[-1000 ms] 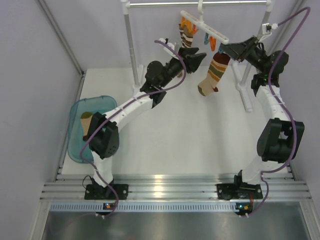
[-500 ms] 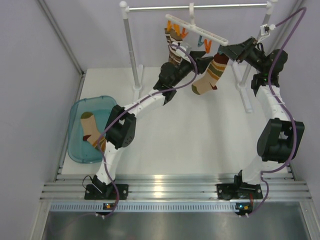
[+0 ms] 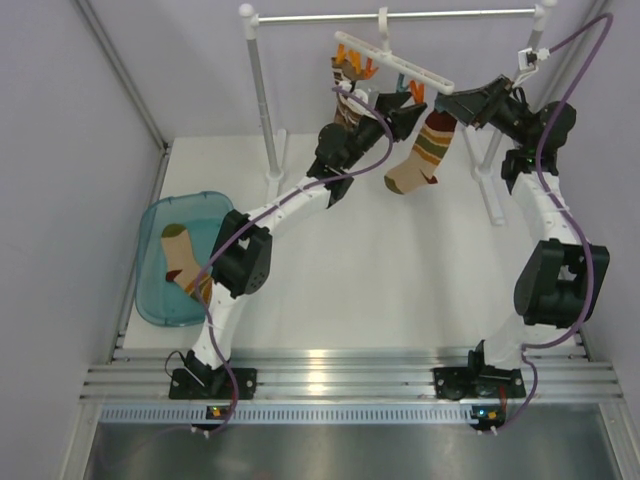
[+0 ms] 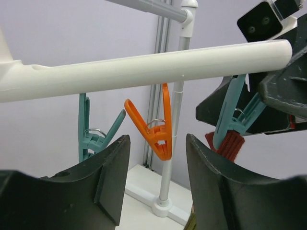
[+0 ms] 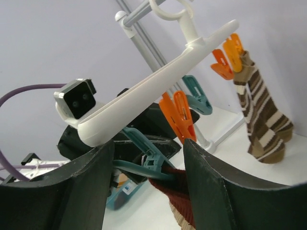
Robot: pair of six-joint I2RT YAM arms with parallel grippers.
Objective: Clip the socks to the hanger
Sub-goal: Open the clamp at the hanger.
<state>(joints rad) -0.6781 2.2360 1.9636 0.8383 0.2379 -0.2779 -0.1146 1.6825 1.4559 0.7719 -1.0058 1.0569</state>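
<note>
The white hanger (image 3: pixel 400 62) hangs by its hook from the rail. A brown-and-white sock (image 3: pixel 346 88) is clipped at its left end under orange clips. A tan banded sock (image 3: pixel 418 152) hangs by its maroon cuff (image 5: pixel 178 188) from a teal clip (image 5: pixel 149 154). My right gripper (image 5: pixel 149 143) stands open around that clip, its fingers apart from it. My left gripper (image 4: pixel 157 141) is open just below the bar (image 4: pixel 144 67), facing a free orange clip (image 4: pixel 158 130), with a free teal clip (image 4: pixel 93 132) to its left. Another tan sock (image 3: pixel 183 262) lies in the tray.
The metal rail (image 3: pixel 420 14) rests on white posts (image 3: pixel 262 95) whose feet sit on the table at the back. A teal tray (image 3: pixel 160 222) lies at the left edge. Both grippers (image 3: pixel 408 112) (image 3: pixel 452 100) crowd close together under the hanger's right half.
My left arm has shifted slightly right near the hanger, uncovering more of the sock in the tray. The hanger and hanging socks have shifted slightly left. The right arm has barely moved.
</note>
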